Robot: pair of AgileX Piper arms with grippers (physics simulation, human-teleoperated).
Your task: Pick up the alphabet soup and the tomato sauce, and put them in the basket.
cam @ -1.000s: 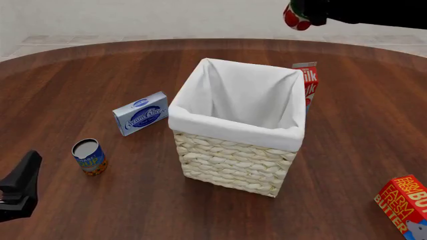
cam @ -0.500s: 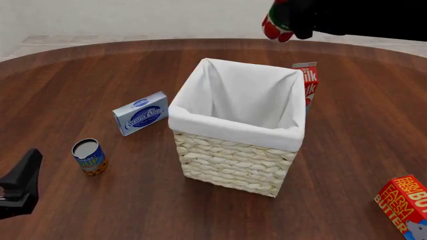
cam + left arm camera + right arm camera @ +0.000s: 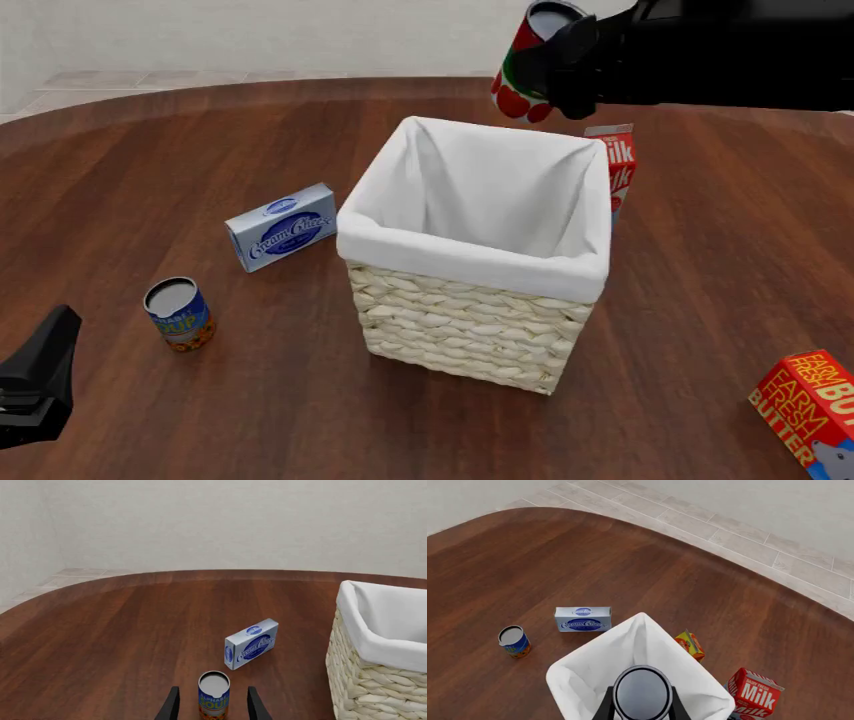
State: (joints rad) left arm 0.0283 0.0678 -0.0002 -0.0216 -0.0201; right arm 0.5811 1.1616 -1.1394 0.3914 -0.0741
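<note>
Neither can is in the basket (image 3: 474, 265) yet. The right tool (image 3: 577, 62) is clamped on the tomato sauce (image 3: 527, 58) and holds it in the air above the far rim of the basket; in the right wrist view the can sits over the white liner, so I judge the release is near. The alphabet soup (image 3: 179, 312) stands on the worktop (image 3: 160, 160), well to the left of the basket. The left tool (image 3: 212, 711) is apart, with the soup beyond its fingertips, not yet gripped.
</note>
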